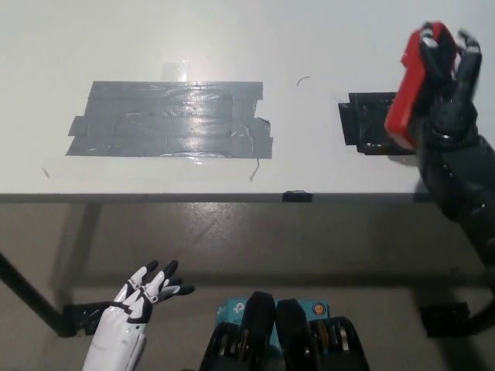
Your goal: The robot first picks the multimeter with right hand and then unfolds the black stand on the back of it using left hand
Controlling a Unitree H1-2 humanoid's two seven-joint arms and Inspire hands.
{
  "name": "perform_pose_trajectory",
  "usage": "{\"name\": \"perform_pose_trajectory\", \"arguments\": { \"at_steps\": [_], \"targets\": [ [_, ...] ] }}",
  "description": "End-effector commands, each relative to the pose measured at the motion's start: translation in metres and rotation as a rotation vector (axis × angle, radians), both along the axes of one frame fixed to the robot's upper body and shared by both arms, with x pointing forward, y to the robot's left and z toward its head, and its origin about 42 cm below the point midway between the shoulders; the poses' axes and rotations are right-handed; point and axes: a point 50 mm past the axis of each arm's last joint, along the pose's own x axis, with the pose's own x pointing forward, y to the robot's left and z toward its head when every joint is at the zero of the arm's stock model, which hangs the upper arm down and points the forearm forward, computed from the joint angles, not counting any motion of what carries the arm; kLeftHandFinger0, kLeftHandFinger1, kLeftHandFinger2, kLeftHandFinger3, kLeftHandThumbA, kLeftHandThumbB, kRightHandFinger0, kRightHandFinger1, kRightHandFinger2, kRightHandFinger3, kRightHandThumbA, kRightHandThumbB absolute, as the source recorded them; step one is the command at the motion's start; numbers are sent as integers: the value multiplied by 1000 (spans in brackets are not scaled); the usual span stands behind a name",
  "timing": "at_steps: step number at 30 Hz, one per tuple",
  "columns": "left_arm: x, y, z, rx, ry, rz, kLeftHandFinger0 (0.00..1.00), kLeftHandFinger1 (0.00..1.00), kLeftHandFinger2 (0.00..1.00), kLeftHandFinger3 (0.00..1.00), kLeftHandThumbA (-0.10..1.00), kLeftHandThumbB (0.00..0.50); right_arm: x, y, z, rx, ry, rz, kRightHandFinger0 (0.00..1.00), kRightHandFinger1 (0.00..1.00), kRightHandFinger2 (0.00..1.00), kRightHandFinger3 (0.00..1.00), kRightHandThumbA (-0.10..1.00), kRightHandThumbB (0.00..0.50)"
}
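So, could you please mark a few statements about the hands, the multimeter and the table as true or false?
1. The black right hand holds the red multimeter above the table's right side. True.
2. The white left hand is touching the multimeter. False: it is low at the lower left, below the table edge, fingers apart and holding nothing.
3. A patch of grey tape lies on the white table. True.
4. The multimeter lies flat on the grey tape. False: it is held in the right hand, far right of the tape.
5. A black patch on the table sits beside the multimeter. True.
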Motion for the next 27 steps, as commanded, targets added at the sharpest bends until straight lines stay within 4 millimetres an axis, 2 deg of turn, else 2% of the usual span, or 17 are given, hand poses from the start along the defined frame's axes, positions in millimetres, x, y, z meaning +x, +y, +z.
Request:
{"name": "perform_pose_trajectory", "arguments": {
  "at_steps": [1, 5, 11, 13, 15, 18, 21, 22, 23, 24, 25, 26, 27],
  "targets": [
    [-10, 17, 4, -44, -153, 84, 1000, 733, 658, 1000, 1000, 157, 28, 16, 157, -702, -20, 346, 1000, 1000, 1000, 1000, 521, 500],
    [-6, 17, 8, -71, -164, 86, 1000, 679, 594, 1000, 1000, 165, 31, 27, 130, -823, 200, 457, 1000, 1000, 1000, 1000, 452, 500],
    [0, 19, 12, -55, -196, 91, 1000, 569, 541, 1000, 1000, 167, 30, 30, 76, -897, 492, 591, 1000, 1000, 1000, 1000, 585, 500],
    [1, 19, 13, -57, -195, 89, 1000, 574, 541, 1000, 1000, 168, 29, 27, 67, -888, 535, 601, 1000, 1000, 1000, 1000, 556, 500],
    [1, 20, 13, -58, -181, 83, 1000, 588, 551, 1000, 1000, 172, 27, 21, 59, -926, 577, 606, 1000, 1000, 1000, 1000, 609, 500],
    [4, 22, 14, -52, -196, 93, 1000, 580, 558, 1000, 1000, 168, 29, 15, 69, -924, 559, 585, 1000, 1000, 1000, 1000, 687, 500],
    [5, 23, 16, -45, -192, 95, 1000, 613, 599, 1000, 1000, 183, 32, 7, 96, -901, 439, 532, 1000, 1000, 1000, 1000, 726, 485],
    [6, 23, 17, -49, -188, 90, 1000, 659, 635, 1000, 1000, 191, 32, 7, 101, -904, 425, 525, 1000, 1000, 1000, 1000, 885, 487],
    [8, 22, 18, -54, -184, 83, 1000, 676, 650, 1000, 1000, 187, 32, 5, 114, -907, 359, 502, 1000, 1000, 1000, 1000, 773, 478],
    [11, 22, 20, -55, -182, 81, 1000, 723, 690, 1000, 1000, 202, 30, 3, 131, -896, 293, 479, 1000, 1000, 1000, 1000, 779, 477],
    [17, 20, 23, -45, -189, 78, 1000, 767, 719, 1000, 1000, 204, 23, 0, 160, -908, 199, 460, 1000, 1000, 1000, 1000, 847, 485],
    [22, 18, 26, -54, -185, 71, 1000, 831, 773, 1000, 1000, 220, 14, -2, 180, -898, 106, 452, 1000, 1000, 1000, 1000, 838, 473],
    [27, 16, 29, -64, -186, 61, 1000, 850, 800, 1000, 1000, 226, 6, -3, 198, -889, 36, 445, 1000, 1000, 1000, 1000, 847, 484]
  ]
}}
